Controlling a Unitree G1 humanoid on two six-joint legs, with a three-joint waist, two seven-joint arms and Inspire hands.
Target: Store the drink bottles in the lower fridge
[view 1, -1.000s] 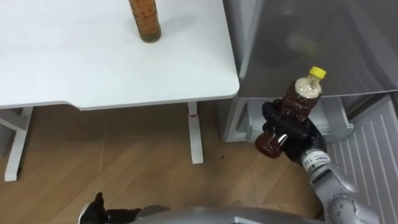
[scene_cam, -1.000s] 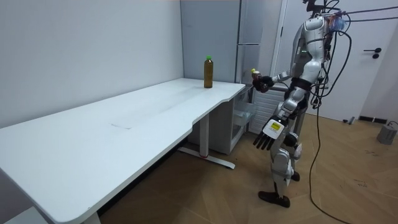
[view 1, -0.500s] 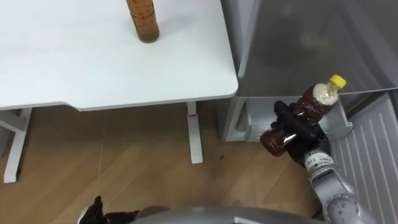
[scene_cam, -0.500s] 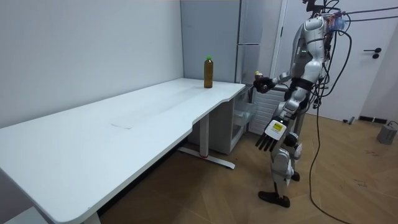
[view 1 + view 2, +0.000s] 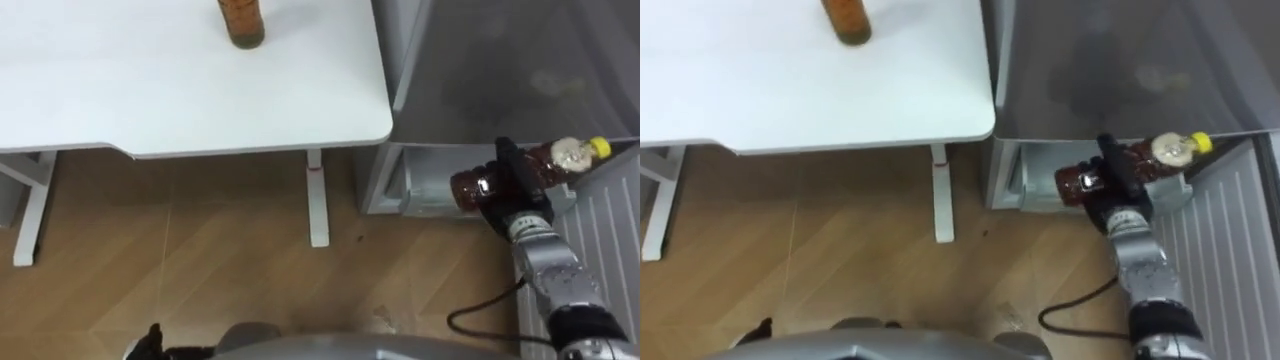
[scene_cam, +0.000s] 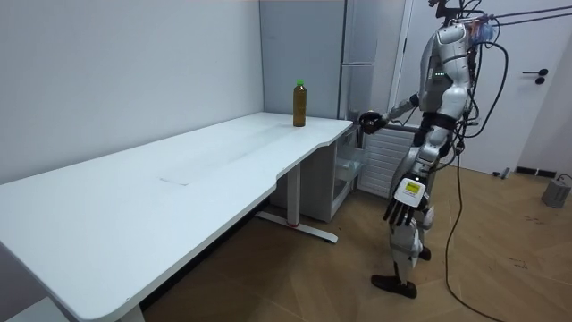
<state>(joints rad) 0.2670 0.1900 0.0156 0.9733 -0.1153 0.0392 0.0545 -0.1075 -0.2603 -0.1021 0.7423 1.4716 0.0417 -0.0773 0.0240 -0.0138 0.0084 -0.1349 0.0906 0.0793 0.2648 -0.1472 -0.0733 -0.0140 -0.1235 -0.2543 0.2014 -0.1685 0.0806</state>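
Bottles, by my count, number two. One standing bottle (image 5: 243, 20) is on the white table (image 5: 150, 90), near the end by the fridge. One tipped bottle (image 5: 468, 187) lies sideways in the air, yellow cap to the right, just before the open lower fridge (image 5: 420, 185). I see the right hand (image 5: 518, 185) curled round its middle. The left hand (image 6: 402, 204) hangs at the robot's side, fingers loosely straight. What the lower compartment holds I cannot tell.
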